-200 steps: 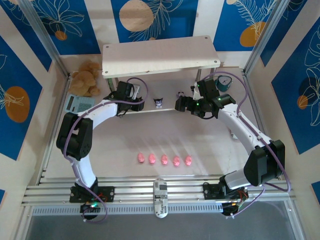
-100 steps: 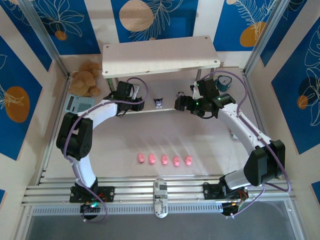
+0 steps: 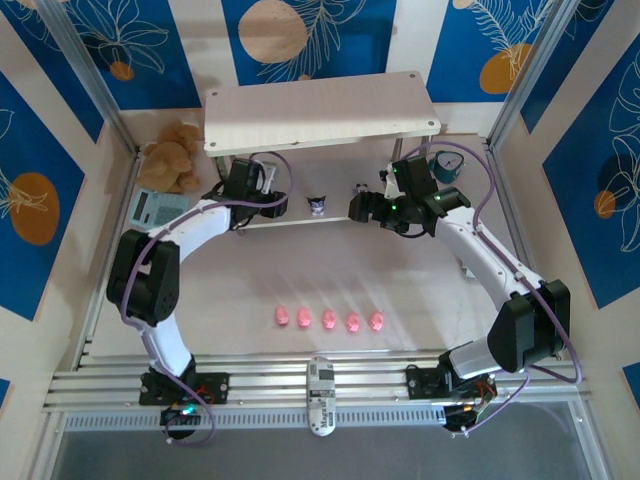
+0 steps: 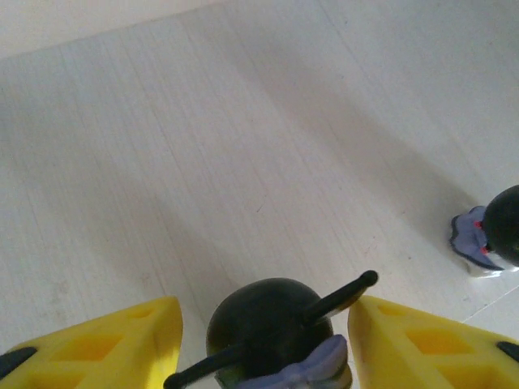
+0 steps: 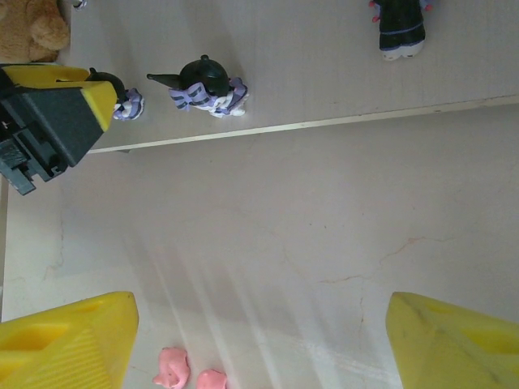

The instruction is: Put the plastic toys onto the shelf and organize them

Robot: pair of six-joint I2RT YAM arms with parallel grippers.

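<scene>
Grippers at the lower shelf board: the left gripper (image 4: 266, 320) stands parted, its yellow fingers (image 4: 105, 340) flanking a dark figurine (image 4: 259, 312) that stands upright on the lower board of the shelf (image 4: 203, 146), with a second figurine (image 4: 496, 231) near it. The right gripper (image 5: 259, 324) hangs wide apart and empty above the table (image 5: 284, 243), just in front of that board. Five pink pigs (image 3: 329, 320) lie in a row on the table, well apart from the shelf.

Open table (image 3: 400, 280) around pink pigs (image 3: 329, 320), dark figurines (image 3: 317, 204) dotting lower shelf board (image 3: 338, 210), upper board (image 3: 320, 110) overhead
</scene>
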